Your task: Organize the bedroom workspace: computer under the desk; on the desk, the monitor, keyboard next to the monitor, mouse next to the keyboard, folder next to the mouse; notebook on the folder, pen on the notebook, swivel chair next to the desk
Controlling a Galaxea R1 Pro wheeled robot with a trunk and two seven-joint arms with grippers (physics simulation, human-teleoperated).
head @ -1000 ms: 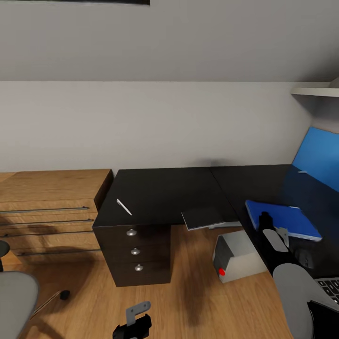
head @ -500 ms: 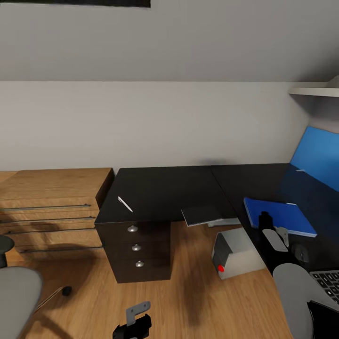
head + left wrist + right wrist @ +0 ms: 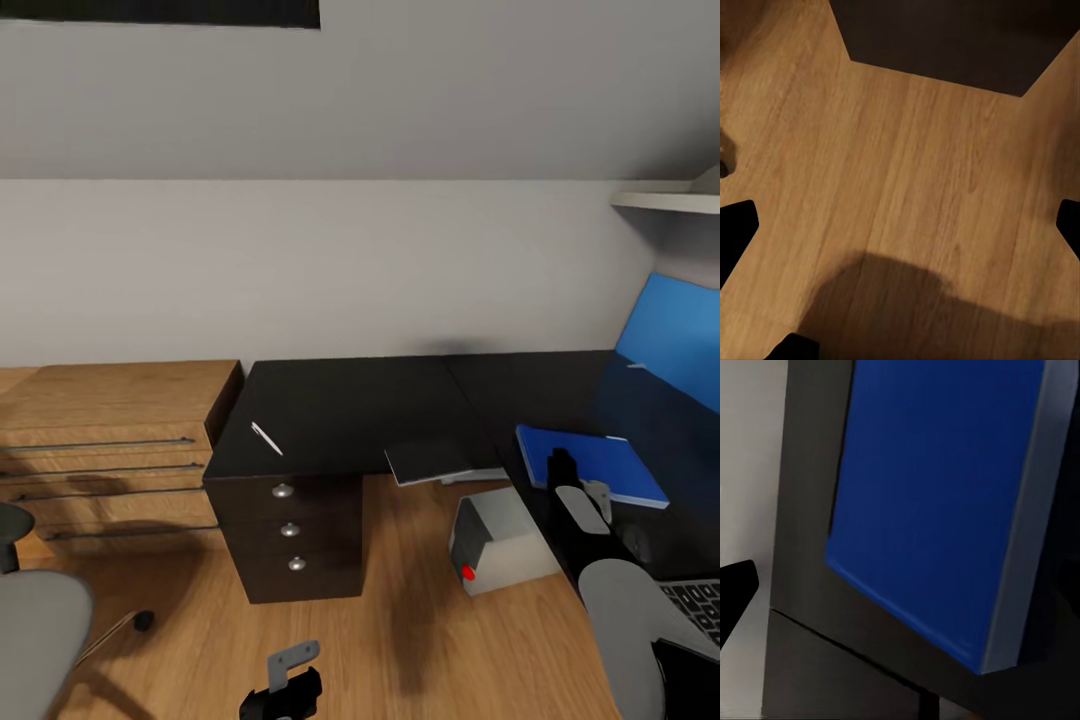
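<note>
Jaw spacing cannot be told on either side: the right gripper (image 3: 578, 492) hangs over the blue folder (image 3: 590, 464) near the desk's (image 3: 350, 400) front edge, the left gripper (image 3: 285, 680) low over bare floor (image 3: 900, 195). Next probably comes the notebook (image 3: 432, 462), overhanging that front edge: approach it squarely. Keyboard (image 3: 698, 605) is cut off; the mouse is indistinct.

The robot's right arm (image 3: 625, 610) has a smooth, rounded light grey shell that bulges wide near the camera, with a black section beneath it at the corner. Further along it narrows into a black link topped by a pale grey oval cap, and a small grey metal bracket sits at its side. The right gripper (image 3: 561, 466) at the end is black. The left gripper (image 3: 285, 685) is glossy black too, with an angled grey metal bracket on top. In both wrist views, the fingers (image 3: 736, 236) show as plain black wedges.
</note>
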